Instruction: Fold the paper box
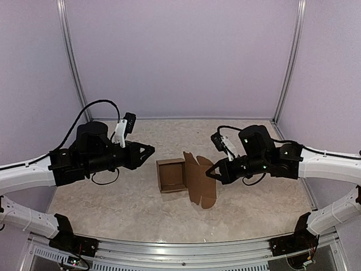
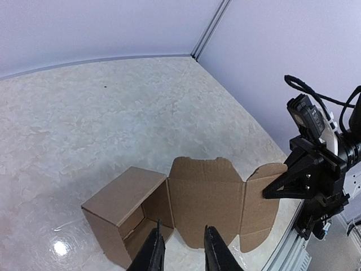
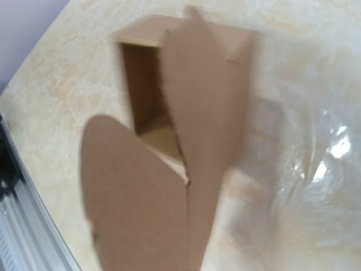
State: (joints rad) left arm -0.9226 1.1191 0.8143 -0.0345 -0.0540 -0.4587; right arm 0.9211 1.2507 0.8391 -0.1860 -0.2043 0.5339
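While right wrist shows only the paper box (image 3: 197, 101), left wrist shows right end effector (image 2: 266, 196) closed, left end effector (image 2: 181, 249) ajar.

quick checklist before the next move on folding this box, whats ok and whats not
1. walls of the paper box squared up: ok
2. lid closed: not ok, it stands out toward the right arm
3. left gripper clear of the cardboard: ok, open, empty, just short of the box
4. right gripper at the tuck flap: ok, shut, tip at the flap's edge
5. flap actually pinched: cannot tell
6. right wrist view usable: not ok, blurred
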